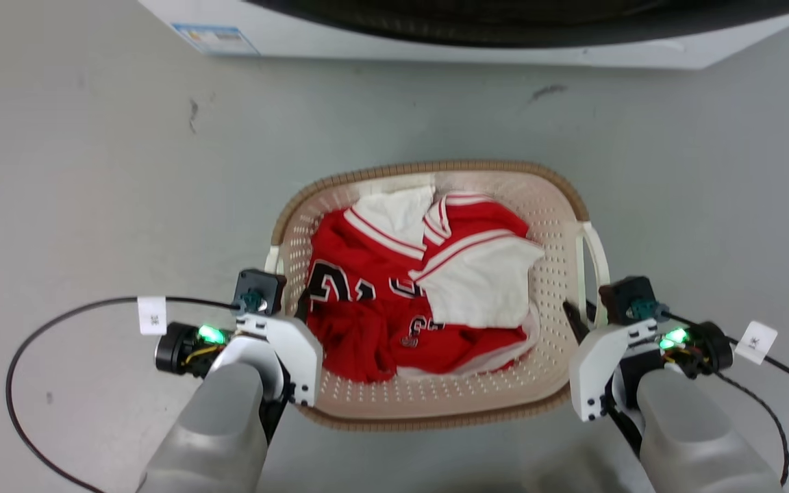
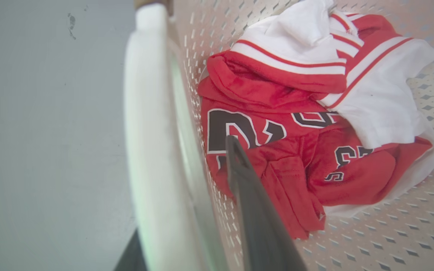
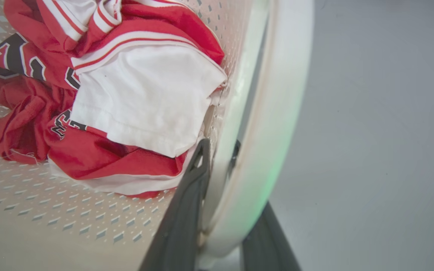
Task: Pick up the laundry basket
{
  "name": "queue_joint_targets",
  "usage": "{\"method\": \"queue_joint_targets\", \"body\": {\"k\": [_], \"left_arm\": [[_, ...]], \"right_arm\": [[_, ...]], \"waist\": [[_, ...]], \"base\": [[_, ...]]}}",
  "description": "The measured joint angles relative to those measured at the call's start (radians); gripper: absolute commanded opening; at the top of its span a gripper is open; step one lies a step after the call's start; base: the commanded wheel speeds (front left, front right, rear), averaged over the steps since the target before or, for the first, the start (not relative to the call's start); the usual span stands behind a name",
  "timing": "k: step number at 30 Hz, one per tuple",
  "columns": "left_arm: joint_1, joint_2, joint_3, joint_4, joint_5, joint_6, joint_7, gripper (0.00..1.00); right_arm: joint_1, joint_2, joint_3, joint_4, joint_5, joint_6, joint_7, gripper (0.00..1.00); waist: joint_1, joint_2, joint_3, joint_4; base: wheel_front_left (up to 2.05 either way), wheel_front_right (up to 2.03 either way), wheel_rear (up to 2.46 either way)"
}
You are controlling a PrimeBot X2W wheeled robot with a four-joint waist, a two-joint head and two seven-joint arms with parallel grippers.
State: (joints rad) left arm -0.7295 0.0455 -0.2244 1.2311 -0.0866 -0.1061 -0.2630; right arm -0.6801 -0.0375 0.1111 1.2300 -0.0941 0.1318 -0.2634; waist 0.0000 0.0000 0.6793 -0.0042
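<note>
The laundry basket [image 1: 435, 166] stands on the grey floor [image 1: 93, 171] in front of the white machine [image 1: 435, 51], a little apart from it, with the open side up. Its long axis seems to run along the front of the machine, with one white loop handle at each end. The head view gives this whole layout, with the left gripper [image 1: 290, 308] and the right gripper [image 1: 587, 313] at the basket's half farther from the machine. The right wrist view shows more: the two dark fingers [image 3: 187, 210] sit closed on the right handle [image 3: 269, 113]. In the left wrist view one finger [image 2: 254, 210] is inside the basket, beside the red and white clothes [image 2: 300, 158]. The other finger is mostly hidden behind the left handle [image 2: 149, 131], so I cannot tell if this grip is closed. The machine is cut off by the picture's edge.
</note>
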Motion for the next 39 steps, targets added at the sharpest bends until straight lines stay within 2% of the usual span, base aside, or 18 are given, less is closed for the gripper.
{"method": "queue_joint_targets", "body": {"k": [9, 23, 39], "left_arm": [[0.081, -0.004, -0.031, 0.041, -0.023, -0.01, 0.007, 0.0], [0.178, -0.004, -0.098, 0.054, -0.075, -0.022, 0.129, 0.0], [0.269, 0.003, -0.287, 0.03, -0.254, -0.021, 0.268, 0.0]], "right_arm": [[0.072, 0.001, 0.07, 0.043, 0.075, 0.0, 0.029, 0.0], [0.164, -0.002, 0.238, 0.053, 0.237, 0.0, 0.153, 0.0], [0.246, -0.012, 0.374, 0.06, 0.37, -0.001, 0.262, 0.0]], "waist": [[0.0, 0.0, -0.158, 0.001], [-0.0002, 0.0, -0.407, 0.006], [-0.0002, 0.0001, -0.617, 0.008]], "base": [[0.0, 0.0, 0.0], [0.0, 0.0, 0.0], [0.0, 0.0, 0.0]]}}
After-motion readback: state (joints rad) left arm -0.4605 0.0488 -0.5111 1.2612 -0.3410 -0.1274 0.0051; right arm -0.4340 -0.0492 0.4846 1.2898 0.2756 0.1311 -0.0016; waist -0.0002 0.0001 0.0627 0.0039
